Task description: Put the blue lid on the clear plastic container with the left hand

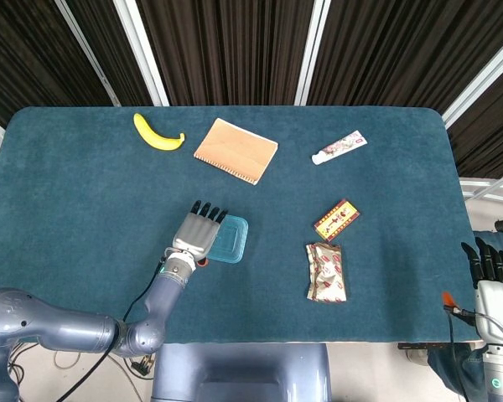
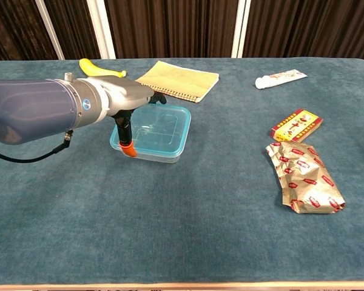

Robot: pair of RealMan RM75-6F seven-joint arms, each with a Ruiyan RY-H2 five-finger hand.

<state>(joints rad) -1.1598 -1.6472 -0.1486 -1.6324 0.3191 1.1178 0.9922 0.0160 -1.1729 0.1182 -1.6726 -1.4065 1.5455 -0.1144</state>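
The blue lid (image 1: 231,239) (image 2: 159,126) lies on top of the clear plastic container (image 2: 159,154) near the table's middle. My left hand (image 1: 199,233) (image 2: 131,104) covers the lid's left edge, fingers over the top and the orange-tipped thumb down the left side, resting against it. The lid's left part is hidden under the hand in the head view. My right hand (image 1: 489,261) hangs off the table's right edge, fingers straight, holding nothing.
A banana (image 1: 157,134) and a tan notebook (image 1: 235,150) lie behind the container. A white tube (image 1: 339,147) is at the back right. A red box (image 1: 335,219) and a crumpled foil packet (image 1: 326,272) lie to the right.
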